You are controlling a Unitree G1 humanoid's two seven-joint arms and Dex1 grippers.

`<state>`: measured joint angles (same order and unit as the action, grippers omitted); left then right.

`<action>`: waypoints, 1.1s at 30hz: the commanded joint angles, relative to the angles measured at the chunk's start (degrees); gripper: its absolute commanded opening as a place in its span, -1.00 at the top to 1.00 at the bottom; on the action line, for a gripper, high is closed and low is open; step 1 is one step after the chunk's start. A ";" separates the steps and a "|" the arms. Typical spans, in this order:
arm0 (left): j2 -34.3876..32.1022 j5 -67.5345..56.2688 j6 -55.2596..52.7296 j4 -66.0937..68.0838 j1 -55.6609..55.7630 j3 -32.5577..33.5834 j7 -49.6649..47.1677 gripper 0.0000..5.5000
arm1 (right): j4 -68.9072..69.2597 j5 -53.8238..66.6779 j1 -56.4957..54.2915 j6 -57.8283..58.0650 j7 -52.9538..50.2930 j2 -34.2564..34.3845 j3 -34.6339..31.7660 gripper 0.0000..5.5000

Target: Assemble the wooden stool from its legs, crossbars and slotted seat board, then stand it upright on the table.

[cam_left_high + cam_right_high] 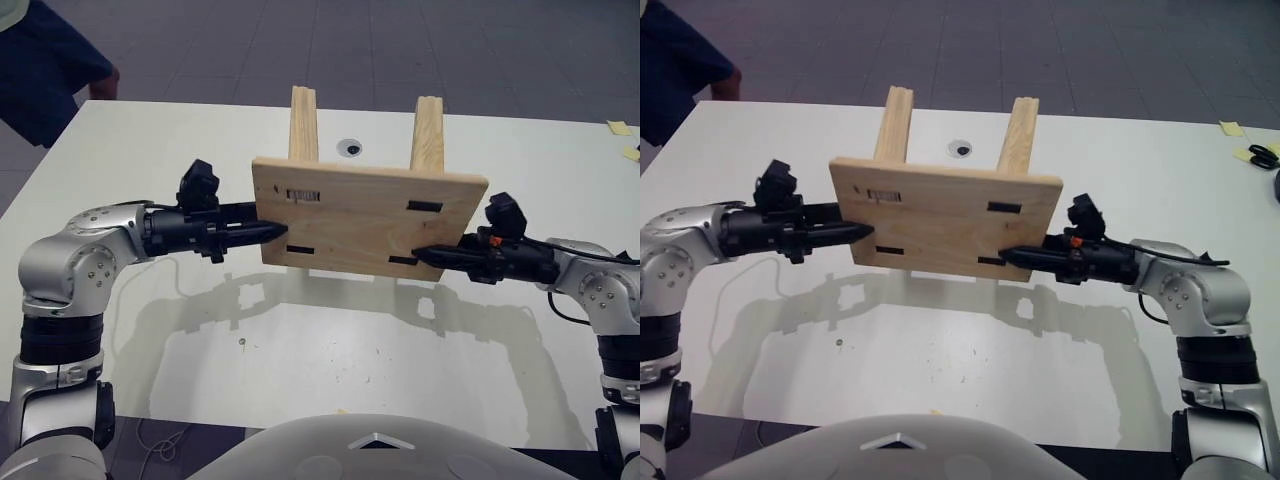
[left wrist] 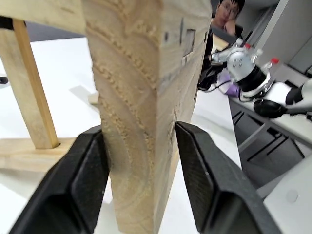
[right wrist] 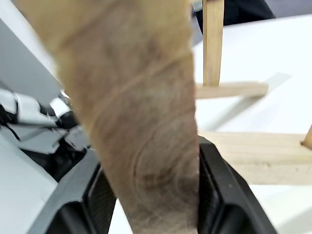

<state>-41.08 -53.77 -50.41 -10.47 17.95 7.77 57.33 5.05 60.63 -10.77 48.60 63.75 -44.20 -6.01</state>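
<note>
Assembled wooden stool (image 1: pixel 365 200) on its side over the middle of the white tabletop (image 1: pixel 330 350), seat board (image 1: pixel 365 225) facing the head camera and tipped a bit, its right end lower. Four dark slots in the board face, one at (image 1: pixel 424 206). Two legs (image 1: pixel 304 120) (image 1: pixel 428 130) stick out past the board's top edge, pointing away from the robot. The lower edge is above the tabletop, cannot tell by how much; shadow falls on the table below it.

Left gripper (image 1: pixel 280 230) on the board's left edge, fingers (image 2: pixel 73 180) clamped across the board's thickness, one on each face. Right gripper (image 1: pixel 418 255) on the lower right part of the board, near the bottom right slot, fingers (image 3: pixel 229 195) pressed on both faces of the board too. Both arms come in roughly level from the sides.

Left wrist view shows a thin crossbar (image 2: pixel 31 87) joining a leg behind the board.

Round grommet (image 1: pixel 349 148) in the tabletop between the two legs, yellow notes (image 1: pixel 618 127) at the far right edge
</note>
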 commanded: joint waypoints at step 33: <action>21.04 20.90 41.95 3.65 -0.29 0.14 -66.95 -0.96 | -10.69 -29.43 -1.61 -48.42 -66.57 22.95 -0.62 -0.96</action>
<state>-18.84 -38.97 -9.93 -9.48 17.81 9.70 -12.15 -1.74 38.93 -13.79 5.98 -2.02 -23.93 -7.98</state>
